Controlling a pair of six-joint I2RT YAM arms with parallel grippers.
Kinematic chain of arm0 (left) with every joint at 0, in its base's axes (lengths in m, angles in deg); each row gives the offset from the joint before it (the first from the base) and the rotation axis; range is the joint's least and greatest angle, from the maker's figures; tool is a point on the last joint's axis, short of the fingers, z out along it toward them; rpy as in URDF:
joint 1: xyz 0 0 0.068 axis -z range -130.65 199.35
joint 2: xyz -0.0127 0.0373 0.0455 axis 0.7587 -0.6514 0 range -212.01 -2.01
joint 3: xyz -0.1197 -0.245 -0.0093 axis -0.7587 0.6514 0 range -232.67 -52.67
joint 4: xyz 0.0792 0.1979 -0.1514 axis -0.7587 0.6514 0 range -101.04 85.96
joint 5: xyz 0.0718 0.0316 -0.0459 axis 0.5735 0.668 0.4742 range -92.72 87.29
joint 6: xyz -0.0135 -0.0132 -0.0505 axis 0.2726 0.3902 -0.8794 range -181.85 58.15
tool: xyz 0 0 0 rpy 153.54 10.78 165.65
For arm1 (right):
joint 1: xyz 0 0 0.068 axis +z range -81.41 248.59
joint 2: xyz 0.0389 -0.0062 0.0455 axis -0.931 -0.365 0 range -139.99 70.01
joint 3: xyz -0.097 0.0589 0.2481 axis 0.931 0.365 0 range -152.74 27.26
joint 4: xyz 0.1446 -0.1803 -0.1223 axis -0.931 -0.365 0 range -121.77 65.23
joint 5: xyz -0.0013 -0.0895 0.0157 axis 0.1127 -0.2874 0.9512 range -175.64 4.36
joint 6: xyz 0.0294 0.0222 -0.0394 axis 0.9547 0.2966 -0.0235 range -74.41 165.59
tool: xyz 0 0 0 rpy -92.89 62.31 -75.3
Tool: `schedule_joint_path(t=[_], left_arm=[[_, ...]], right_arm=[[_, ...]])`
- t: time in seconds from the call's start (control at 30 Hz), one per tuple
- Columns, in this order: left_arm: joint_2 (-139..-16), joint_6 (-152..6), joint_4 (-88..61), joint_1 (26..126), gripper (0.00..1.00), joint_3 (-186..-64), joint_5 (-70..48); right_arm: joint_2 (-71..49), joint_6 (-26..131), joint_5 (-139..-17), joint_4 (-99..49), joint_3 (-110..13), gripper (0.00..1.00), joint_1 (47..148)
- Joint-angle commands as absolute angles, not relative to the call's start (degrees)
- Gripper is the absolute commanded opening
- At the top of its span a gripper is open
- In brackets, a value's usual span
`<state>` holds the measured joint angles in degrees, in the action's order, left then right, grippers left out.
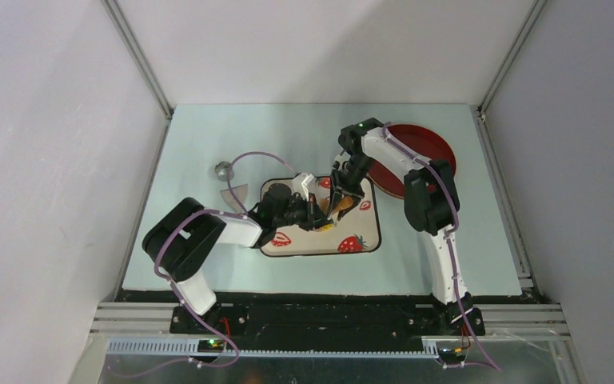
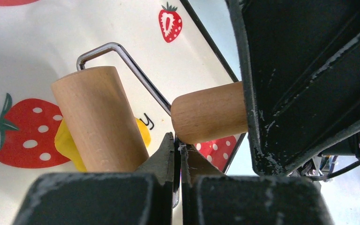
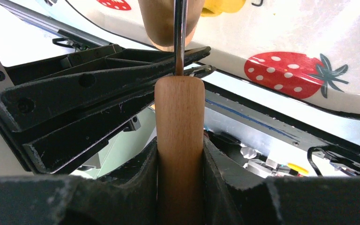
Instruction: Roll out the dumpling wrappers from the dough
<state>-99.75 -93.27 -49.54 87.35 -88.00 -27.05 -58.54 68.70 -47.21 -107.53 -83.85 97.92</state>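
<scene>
**White walls, pale table: two grippers sharing one roller**

White walls [image 1: 304, 48] are enclosing a pale table [image 1: 208, 264], and a strawberry-print tray [image 1: 320, 242] is lying about midway between its left and right edges. Both arms are reaching over the tray. A wooden roller [image 2: 98, 117] is resting on the yellow dough [image 2: 65, 143], which is spreading out from under the barrel on the tray's surface. The right gripper [image 3: 180, 145] is clamping the roller's wooden handle [image 2: 208, 112] between its fingers. The left gripper [image 2: 177, 149] is pinching together on the thin wire frame [image 2: 136, 70] just beside the handle's end. A red plate [image 1: 432, 144] is sitting toward the far right corner, and a small ring cutter [image 1: 224, 170] is lying nearer the left edge.
</scene>
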Motion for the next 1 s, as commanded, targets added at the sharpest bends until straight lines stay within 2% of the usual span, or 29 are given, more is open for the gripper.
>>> schedule_joint_path(t=[0.0,0.3,0.63,0.97], left_arm=[[-101.1,-94.4,-52.5,87.2,0.00,-88.9,-25.5],[-98.1,-93.9,-52.4,85.5,0.00,-88.1,-25.4],[-89.2,-91.4,-49.9,85.2,0.00,-86.8,-22.6],[-86.8,-90.8,-45.8,87.5,0.00,-91.3,-24.6]], right_arm=[[-65.1,72.1,-46.4,-90.4,-82.8,0.00,101.7],[-66.1,72.1,-45.7,-90.4,-88.4,0.00,102.7],[-60.6,71.8,-45.5,-88.3,-93.6,0.00,104.2],[-51.4,72.2,-47.9,-89.3,-88.9,0.00,101.9]])
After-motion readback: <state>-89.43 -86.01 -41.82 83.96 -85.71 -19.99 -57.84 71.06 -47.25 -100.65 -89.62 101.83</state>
